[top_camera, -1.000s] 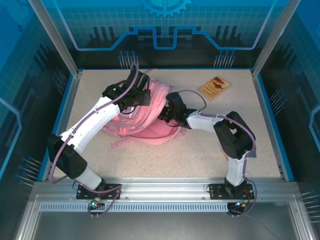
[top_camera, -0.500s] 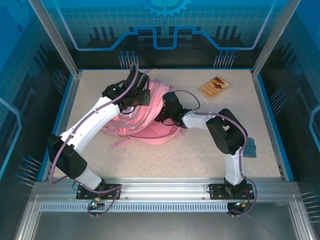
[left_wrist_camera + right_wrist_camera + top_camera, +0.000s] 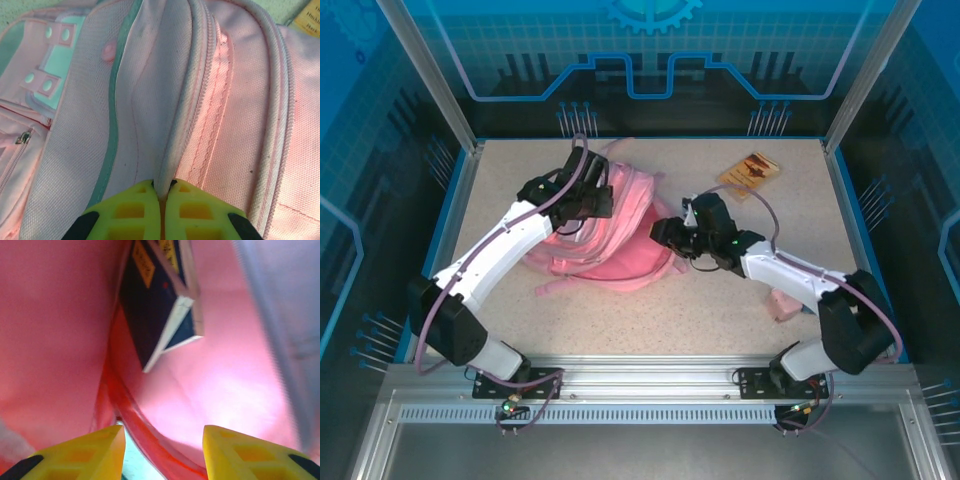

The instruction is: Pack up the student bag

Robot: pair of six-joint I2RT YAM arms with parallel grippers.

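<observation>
One student bag [image 3: 615, 245], dark booklet [image 3: 150, 315] inside; left end effector [image 3: 162, 189] pinching seam.

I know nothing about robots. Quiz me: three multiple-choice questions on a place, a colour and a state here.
1. Where is the tan book? A. on the table, right of the student bag B. on the floor C. on a shelf
2. The booklet inside the bag is: A. green B. dark blue C. white
3. The left end effector is: A. open B. shut on bag fabric C. gripping a pen
Answers: 1A, lies on bare tabletop; 2B, seen against pink lining; 3B, yellow fingers pinch a fold.
</observation>
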